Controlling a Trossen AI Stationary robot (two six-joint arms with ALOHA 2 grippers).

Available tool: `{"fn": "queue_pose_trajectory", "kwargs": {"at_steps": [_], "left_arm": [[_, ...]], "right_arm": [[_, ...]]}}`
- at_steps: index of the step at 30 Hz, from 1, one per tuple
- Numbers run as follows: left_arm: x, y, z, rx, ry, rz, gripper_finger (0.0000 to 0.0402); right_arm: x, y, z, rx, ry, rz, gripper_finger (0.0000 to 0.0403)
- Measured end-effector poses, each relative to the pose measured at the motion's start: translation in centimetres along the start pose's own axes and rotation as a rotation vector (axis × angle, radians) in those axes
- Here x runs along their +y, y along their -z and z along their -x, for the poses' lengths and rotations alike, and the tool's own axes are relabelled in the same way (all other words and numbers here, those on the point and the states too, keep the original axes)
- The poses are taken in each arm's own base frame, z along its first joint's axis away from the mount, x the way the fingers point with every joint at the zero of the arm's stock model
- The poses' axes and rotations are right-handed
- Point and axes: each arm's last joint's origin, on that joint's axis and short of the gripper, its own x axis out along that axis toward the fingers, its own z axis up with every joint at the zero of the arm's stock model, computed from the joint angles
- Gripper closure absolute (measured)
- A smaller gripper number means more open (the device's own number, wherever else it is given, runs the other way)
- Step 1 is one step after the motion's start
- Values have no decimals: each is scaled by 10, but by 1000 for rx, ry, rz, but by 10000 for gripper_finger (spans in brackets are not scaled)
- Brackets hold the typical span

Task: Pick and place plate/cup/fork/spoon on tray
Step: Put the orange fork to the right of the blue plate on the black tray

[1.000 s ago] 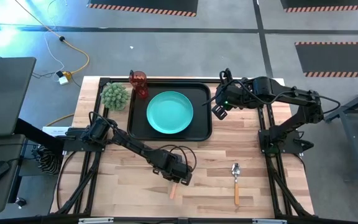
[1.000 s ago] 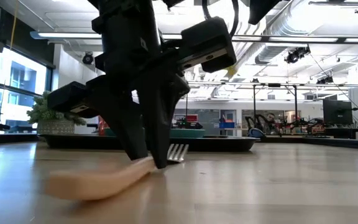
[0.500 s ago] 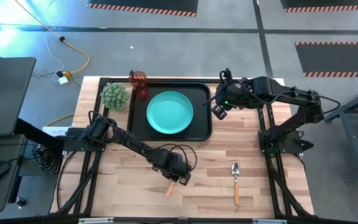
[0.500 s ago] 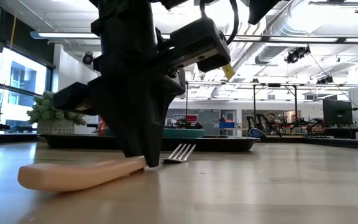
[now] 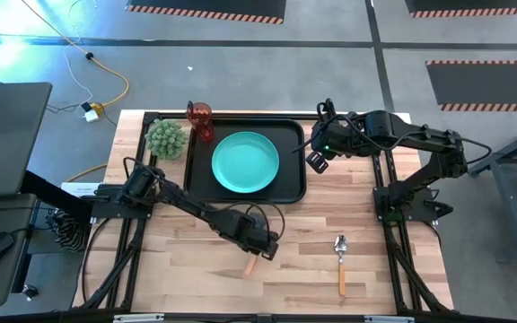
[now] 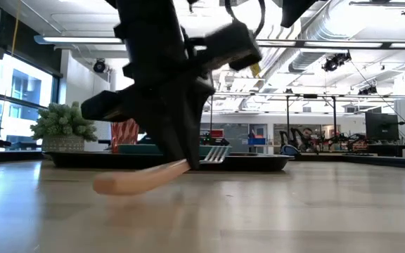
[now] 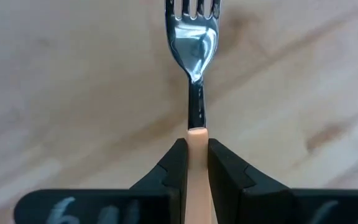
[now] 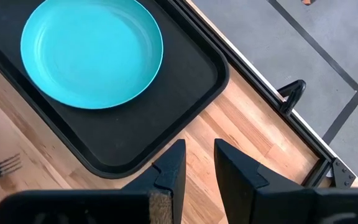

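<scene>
My left gripper [image 5: 257,250] is shut on the fork [image 6: 153,176], near the middle of the table's near half. The fork has silver tines [image 7: 192,25] and a light wooden handle. The teal plate [image 5: 245,161] lies flat in the black tray [image 5: 290,135]. The red-brown cup [image 5: 199,121] stands at the tray's far left corner. The spoon [image 5: 340,260] lies flat on the table near the right front. My right gripper [image 5: 315,160] hovers open and empty by the tray's right rim. My left gripper pinches the fork's wooden handle [image 7: 196,138] between its two fingers [image 7: 176,165], at the handle's end next to the metal neck. The fingers come from above and slant down. The fork is tilted, tines [image 6: 216,153] raised; I cannot tell whether the handle's free end [image 6: 104,185] touches the table.
A green spiky potted plant [image 5: 165,138] stands just left of the tray, beside the cup. Bare wooden table lies between the fork and the tray's near rim [image 8: 104,162], and around the spoon.
My left gripper has risen and gone a little toward the tray, still shut on the fork. The fork, which lay almost flat on the table, now tilts with its tines lifted, and its handle has swung and moved farther from the near edge.
</scene>
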Motion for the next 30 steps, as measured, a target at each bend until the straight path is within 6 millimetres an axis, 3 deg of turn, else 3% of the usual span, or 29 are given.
{"fn": "queue_pose_trajectory", "kwargs": {"at_steps": [13,30], "left_arm": [[-13,-29,2,-49,170,7,368],[-7,-110,8,-188,287,34,367]], "right_arm": [[0,0,0,2,-4,16,327],[-1,-1,0,-19,30,84,327]]}}
